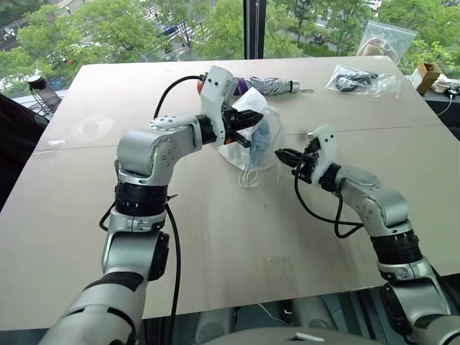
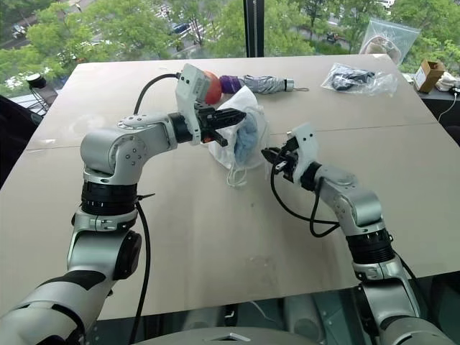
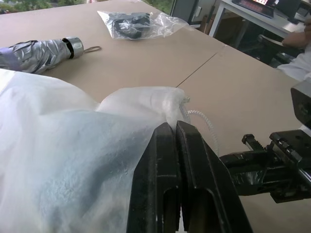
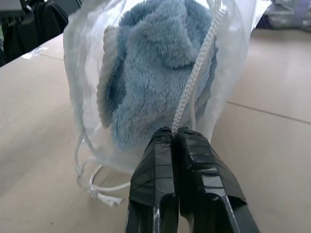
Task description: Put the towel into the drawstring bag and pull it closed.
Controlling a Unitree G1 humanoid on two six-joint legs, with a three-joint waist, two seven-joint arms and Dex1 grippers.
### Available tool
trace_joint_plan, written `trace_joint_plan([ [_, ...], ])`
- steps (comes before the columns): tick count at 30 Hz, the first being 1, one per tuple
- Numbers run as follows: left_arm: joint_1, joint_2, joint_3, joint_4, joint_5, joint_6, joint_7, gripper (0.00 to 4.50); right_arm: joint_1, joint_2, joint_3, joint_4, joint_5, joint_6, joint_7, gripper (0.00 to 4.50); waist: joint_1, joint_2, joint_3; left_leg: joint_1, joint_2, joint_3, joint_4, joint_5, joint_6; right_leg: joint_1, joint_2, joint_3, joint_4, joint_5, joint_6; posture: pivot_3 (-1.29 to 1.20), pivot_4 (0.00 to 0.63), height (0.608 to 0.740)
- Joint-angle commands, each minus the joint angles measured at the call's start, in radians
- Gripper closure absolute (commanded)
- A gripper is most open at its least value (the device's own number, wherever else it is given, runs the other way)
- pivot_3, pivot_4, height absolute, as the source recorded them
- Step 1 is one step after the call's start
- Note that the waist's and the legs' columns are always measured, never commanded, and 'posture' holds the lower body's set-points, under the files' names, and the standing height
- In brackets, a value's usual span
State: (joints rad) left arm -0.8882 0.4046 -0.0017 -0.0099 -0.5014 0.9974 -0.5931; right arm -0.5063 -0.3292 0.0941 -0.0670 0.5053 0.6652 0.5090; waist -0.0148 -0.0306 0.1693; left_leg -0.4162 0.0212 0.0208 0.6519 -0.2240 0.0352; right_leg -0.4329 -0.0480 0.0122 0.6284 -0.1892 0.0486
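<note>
The drawstring bag (image 1: 253, 140) is held up off the counter (image 1: 237, 237) near its middle, with the towel (image 4: 155, 82) seen inside it through the thin white fabric as a fuzzy blue bundle. The left claw (image 1: 248, 122) is pressed fully together on the bag's fabric at its upper left side, the two black fingers meeting with cloth pinched between them. The right claw (image 1: 282, 154) is set just right of the bag, and its fingers (image 4: 194, 160) are closed tight on a white braided cord (image 4: 197, 77) that runs up along the bag's side to its mouth. More looped cord (image 1: 248, 176) hangs below the bag on the near side. At the far side of the counter a folded grey-and-purple umbrella (image 1: 269, 85) is laid, and a clear plastic bag of dark items (image 1: 361, 80) is placed to the right of it, well apart from the bag.
</note>
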Motion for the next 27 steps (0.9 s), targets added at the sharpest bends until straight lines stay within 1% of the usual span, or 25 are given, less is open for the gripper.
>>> trace_joint_plan([
  [1,-0.003,-0.001,0.003,-0.024,0.000,-0.015,0.000,4.50,0.004,-0.005,-0.032,-0.046,-0.002,0.001,0.001,2.76,0.000,0.000,0.000,0.000,0.000,0.000,0.000,0.000,0.000,0.000,0.000,0.000,0.000,0.000,0.000,0.00,0.150,0.740],
  [2,-0.003,-0.002,0.003,-0.024,0.000,-0.015,0.001,4.50,0.005,-0.003,-0.033,-0.043,0.000,0.003,0.005,2.31,0.000,0.000,0.000,0.000,0.000,0.000,0.000,0.000,0.000,0.000,0.000,0.000,0.000,0.000,0.000,0.00,0.150,0.740],
  [4,-0.002,-0.003,0.004,-0.026,0.000,-0.013,0.003,4.50,0.009,0.003,-0.036,-0.042,0.007,0.009,0.011,1.24,-0.001,0.000,0.000,0.000,0.000,0.000,0.000,0.000,0.000,0.000,0.000,0.000,0.000,0.000,0.000,0.00,0.150,0.740],
  [5,-0.001,-0.004,0.003,-0.025,0.001,-0.014,0.003,4.50,0.009,0.009,-0.035,-0.037,0.011,0.007,0.013,0.98,-0.001,0.000,0.000,0.000,0.000,0.000,0.000,0.000,0.000,0.000,0.000,0.000,0.000,0.000,0.000,0.00,0.150,0.740],
  [13,0.005,-0.002,-0.003,-0.031,0.002,-0.010,0.005,4.50,-0.001,0.054,-0.034,0.004,-0.009,-0.030,0.016,0.98,0.000,0.000,0.000,0.000,0.000,0.000,0.000,0.000,0.000,0.000,0.000,0.000,0.000,0.000,0.000,0.00,0.150,0.740],
  [16,0.005,-0.004,-0.007,-0.034,0.002,-0.010,0.007,4.50,-0.004,0.065,-0.038,0.015,-0.026,-0.043,0.005,1.75,0.000,0.000,0.000,0.000,0.000,0.000,0.000,0.000,0.000,0.000,0.000,0.000,0.000,0.000,0.000,0.00,0.150,0.740],
  [20,0.002,-0.005,-0.007,-0.027,0.003,-0.013,0.006,4.50,-0.001,0.067,-0.044,0.011,-0.039,-0.044,0.002,3.76,0.000,0.000,0.000,0.000,0.000,0.000,0.000,0.000,0.000,0.000,0.000,0.000,0.000,0.000,0.000,0.00,0.150,0.740],
  [21,0.002,-0.006,-0.008,-0.027,0.003,-0.013,0.007,4.50,0.001,0.067,-0.048,0.009,-0.037,-0.042,0.003,4.18,0.000,0.000,0.000,0.000,0.000,0.000,0.000,0.000,0.000,0.000,0.000,0.000,0.000,0.000,0.000,0.00,0.150,0.740],
  [22,0.004,-0.008,-0.009,-0.025,0.004,-0.015,0.007,4.50,0.003,0.070,-0.053,0.008,-0.033,-0.040,0.002,4.44,0.000,0.000,0.000,0.000,0.000,0.000,0.000,0.000,0.000,0.000,0.000,0.000,0.000,0.000,0.000,0.00,0.150,0.740],
  [25,0.006,-0.014,-0.013,-0.024,0.007,-0.018,0.008,4.50,0.003,0.082,-0.074,0.008,-0.016,-0.032,-0.004,4.44,0.000,0.000,0.000,0.000,0.000,0.000,0.000,0.000,0.000,0.000,0.000,0.000,0.000,0.000,0.000,0.00,0.150,0.740],
  [27,0.007,-0.017,-0.013,-0.024,0.008,-0.018,0.008,4.50,0.000,0.108,-0.104,0.001,0.021,-0.019,-0.008,4.44,0.000,0.000,0.000,0.000,0.000,0.000,0.000,0.000,0.000,0.000,0.000,0.000,0.000,0.000,0.000,0.00,0.150,0.740],
])
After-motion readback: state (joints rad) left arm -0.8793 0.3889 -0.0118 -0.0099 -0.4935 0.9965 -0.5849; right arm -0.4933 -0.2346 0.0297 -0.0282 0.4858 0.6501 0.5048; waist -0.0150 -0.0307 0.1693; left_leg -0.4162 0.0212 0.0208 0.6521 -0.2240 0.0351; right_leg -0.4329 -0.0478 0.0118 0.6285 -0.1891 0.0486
